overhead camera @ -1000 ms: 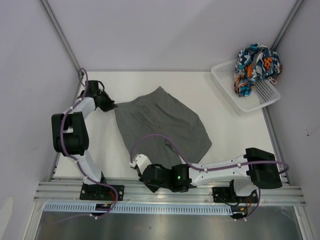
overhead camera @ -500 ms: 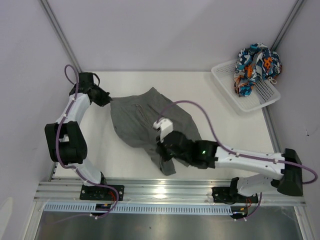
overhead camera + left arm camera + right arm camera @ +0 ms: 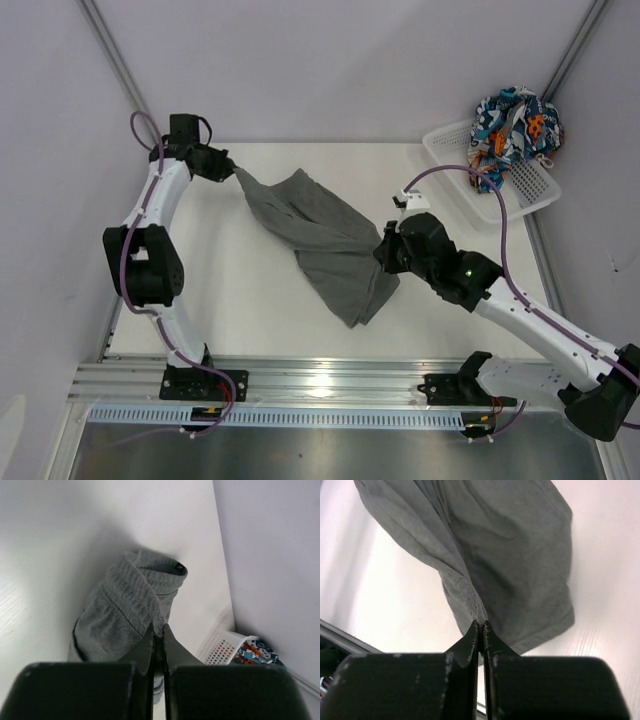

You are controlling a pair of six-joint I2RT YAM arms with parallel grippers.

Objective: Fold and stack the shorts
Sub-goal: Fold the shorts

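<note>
The dark grey shorts (image 3: 320, 230) hang stretched between both grippers above the white table (image 3: 260, 320). My left gripper (image 3: 232, 172) is shut on the waistband corner at the far left; the wrist view shows cloth (image 3: 130, 610) pinched at the tips (image 3: 158, 629). My right gripper (image 3: 384, 246) is shut on the opposite edge at centre right; in its wrist view the shorts (image 3: 510, 560) drape down from the closed tips (image 3: 481, 625). The lower leg sags to the table (image 3: 358, 300). The patterned shorts (image 3: 512, 130) lie bunched at the far right.
A white mesh basket (image 3: 470, 195) stands at the far right corner and holds the patterned shorts; it also shows in the left wrist view (image 3: 222, 647). Grey walls close in the table on the left, back and right. An aluminium rail (image 3: 330, 385) runs along the near edge.
My right gripper has swung from the near edge up and right, carrying the shorts' edge with it. My left gripper rose toward the far left corner. The shorts went from flat to lifted and stretched.
</note>
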